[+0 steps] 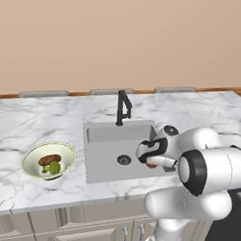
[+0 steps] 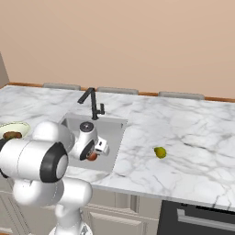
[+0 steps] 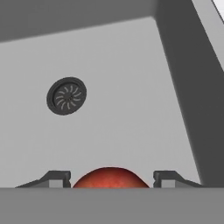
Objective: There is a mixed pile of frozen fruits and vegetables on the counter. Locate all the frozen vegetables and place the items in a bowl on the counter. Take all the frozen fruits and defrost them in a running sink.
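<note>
Our white arm bends low over the grey rectangular sink (image 1: pixel 108 164), right of its round dark drain (image 3: pixel 66 96); our gripper (image 3: pixel 111 178) clasps the small round red apple (image 3: pixel 110 177) between both fingers.

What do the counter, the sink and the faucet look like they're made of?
Counter: seemingly polished marble, white with grey veining. Sink: probably matte metal or composite, flat uniform grey without shine. Faucet: likely black-coated metal, slim, angular and dark.
</note>
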Controlling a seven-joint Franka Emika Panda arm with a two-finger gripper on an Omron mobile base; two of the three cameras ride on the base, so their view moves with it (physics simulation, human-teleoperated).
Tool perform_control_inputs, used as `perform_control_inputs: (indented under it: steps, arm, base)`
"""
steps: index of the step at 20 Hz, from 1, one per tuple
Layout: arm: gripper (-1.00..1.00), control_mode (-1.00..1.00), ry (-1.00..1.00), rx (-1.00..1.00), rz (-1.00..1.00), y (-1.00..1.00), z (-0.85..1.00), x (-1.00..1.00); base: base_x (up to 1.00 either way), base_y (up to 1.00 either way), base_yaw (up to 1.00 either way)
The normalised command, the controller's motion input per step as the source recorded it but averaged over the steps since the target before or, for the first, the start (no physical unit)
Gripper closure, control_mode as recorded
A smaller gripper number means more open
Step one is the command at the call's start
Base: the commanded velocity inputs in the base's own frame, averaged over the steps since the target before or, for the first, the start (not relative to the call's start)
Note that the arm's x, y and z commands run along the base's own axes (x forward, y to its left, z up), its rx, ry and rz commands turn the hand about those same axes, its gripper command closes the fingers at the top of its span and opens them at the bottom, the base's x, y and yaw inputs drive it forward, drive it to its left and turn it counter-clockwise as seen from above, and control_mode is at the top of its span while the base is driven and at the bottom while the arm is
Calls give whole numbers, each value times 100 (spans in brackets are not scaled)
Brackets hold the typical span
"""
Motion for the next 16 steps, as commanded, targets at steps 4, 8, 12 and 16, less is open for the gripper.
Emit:
perform_control_inputs:
  steps: [4,8,12,16]
  arm:
    - [100,-100,-6,0,0,0,-20,3]
    - [100,-100,-7,0,0,1,-11,0]
    - [100,-100,-7,0,0,4,-12,0]
    - [100,-100,-4,0,0,1,-2,0]
  base:
    - [0,0,0]
    - [0,0,0]
    - [0,0,0]
    - [0,0,0]
